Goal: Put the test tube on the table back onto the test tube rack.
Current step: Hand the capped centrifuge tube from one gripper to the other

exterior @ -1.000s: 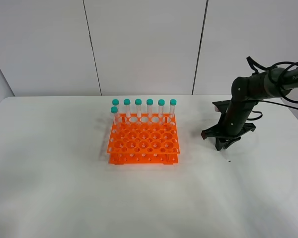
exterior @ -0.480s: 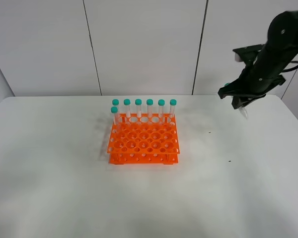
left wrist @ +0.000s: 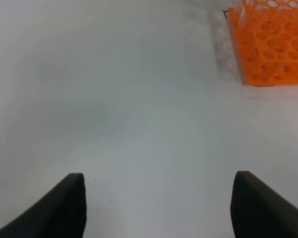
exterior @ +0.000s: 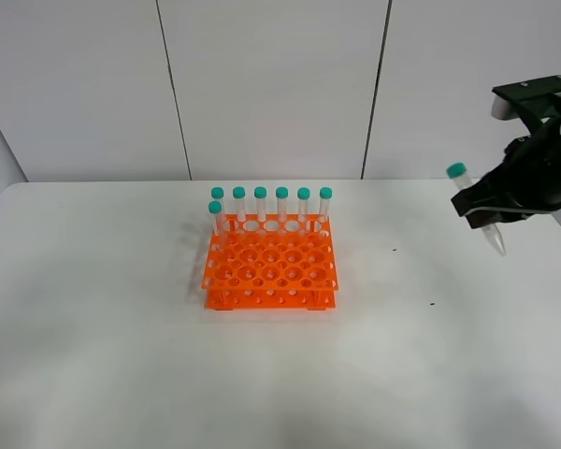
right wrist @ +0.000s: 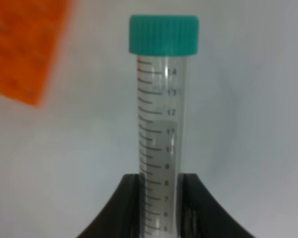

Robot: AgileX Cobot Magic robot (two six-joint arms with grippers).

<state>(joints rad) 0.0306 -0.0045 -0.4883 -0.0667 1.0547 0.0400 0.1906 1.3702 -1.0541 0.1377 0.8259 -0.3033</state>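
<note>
Right gripper [right wrist: 161, 210]: black fingers pressed onto the middle of the test tube [right wrist: 160, 129], pinching it from both sides. Tube clear plastic, slim, black graduation marks printed down its side, teal-green cap [right wrist: 163, 33], conical tip. Held in the air, tilted, cap uppermost and leaning toward the test tube rack [exterior: 269, 265], well apart from it. Rack bright orange, tiered, gridded with round holes; seven capped tubes [exterior: 281, 208] upright along its far side. Left gripper [left wrist: 159, 201]: jaws spread wide, nothing between, over the matte white table [exterior: 122, 355].
</note>
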